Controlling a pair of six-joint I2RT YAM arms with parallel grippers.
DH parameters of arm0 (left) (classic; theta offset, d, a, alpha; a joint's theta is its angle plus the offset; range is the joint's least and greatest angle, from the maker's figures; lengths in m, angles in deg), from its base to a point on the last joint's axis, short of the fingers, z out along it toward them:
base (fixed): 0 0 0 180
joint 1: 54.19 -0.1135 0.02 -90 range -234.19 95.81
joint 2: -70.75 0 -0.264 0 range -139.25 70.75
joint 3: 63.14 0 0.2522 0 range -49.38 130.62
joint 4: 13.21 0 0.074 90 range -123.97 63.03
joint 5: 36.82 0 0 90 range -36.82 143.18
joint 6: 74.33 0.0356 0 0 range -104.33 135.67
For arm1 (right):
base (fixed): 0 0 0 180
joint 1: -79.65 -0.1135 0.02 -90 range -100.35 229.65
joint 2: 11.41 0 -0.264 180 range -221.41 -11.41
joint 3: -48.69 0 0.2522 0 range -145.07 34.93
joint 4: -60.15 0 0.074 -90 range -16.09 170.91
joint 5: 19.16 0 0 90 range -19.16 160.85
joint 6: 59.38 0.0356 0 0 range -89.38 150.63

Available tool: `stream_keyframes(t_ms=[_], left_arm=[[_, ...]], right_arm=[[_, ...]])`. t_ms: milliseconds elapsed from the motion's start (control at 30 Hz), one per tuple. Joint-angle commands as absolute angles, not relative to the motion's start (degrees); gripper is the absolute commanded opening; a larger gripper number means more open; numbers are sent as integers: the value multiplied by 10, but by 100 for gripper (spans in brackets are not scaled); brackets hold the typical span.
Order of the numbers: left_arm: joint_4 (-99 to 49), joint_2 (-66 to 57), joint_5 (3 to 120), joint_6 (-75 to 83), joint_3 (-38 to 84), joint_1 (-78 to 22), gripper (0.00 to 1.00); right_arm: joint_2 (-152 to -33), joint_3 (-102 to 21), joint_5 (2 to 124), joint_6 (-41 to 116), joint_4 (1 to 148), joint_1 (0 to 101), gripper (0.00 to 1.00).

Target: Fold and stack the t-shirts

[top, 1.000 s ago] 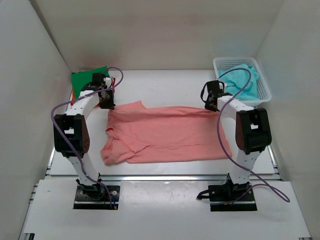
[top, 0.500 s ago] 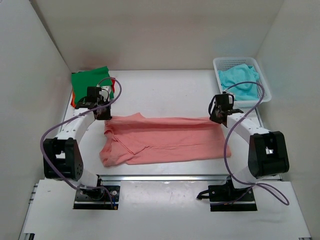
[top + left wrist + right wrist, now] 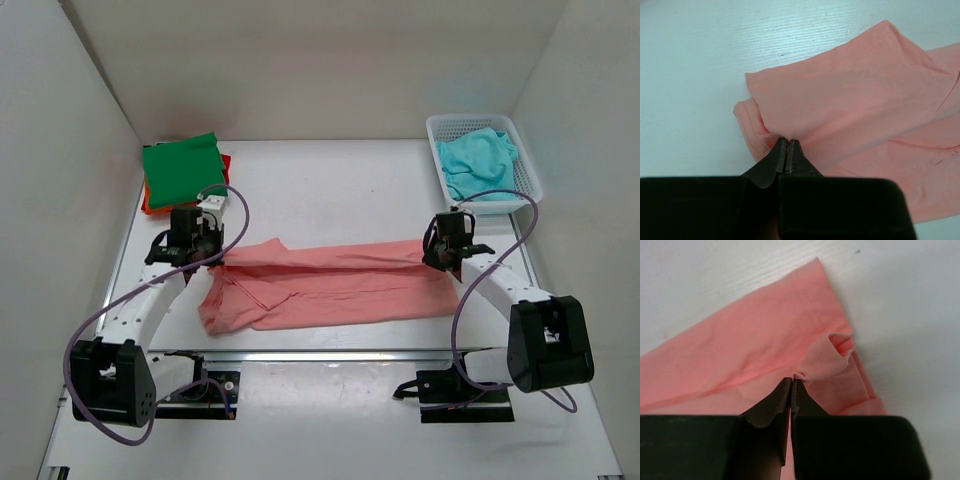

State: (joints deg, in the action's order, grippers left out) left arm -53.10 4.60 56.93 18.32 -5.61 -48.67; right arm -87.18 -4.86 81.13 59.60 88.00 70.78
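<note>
Place: a robot lab test booth.
Walls: plain white panels close it in on three sides.
Table: bare white top edged by a metal rail.
Rig: left arm and right arm bolted at the near edge.

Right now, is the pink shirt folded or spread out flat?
Partly folded. The pink shirt has its far edge doubled over the layer beneath, with the left pincer and right pincer each shut on one end.

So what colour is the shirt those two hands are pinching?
The t-shirt is salmon pink, clearest in the left wrist view.
</note>
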Motion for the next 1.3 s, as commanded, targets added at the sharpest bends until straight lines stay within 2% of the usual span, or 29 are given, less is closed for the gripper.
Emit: stream_keyframes(t_ms=[0,300,500,1267], left_arm=[[-503,72,573,214,-81,-477,0],[-466,153,609,231,-142,-483,0],[-467,163,619,241,-153,-476,0],[-575,213,618,301,-155,-428,0]], right_arm=[[-850,-31,810,609,860,702,0],[-826,17,801,628,859,704,0],[-800,30,816,652,872,693,0],[-778,72,795,654,869,721,0]])
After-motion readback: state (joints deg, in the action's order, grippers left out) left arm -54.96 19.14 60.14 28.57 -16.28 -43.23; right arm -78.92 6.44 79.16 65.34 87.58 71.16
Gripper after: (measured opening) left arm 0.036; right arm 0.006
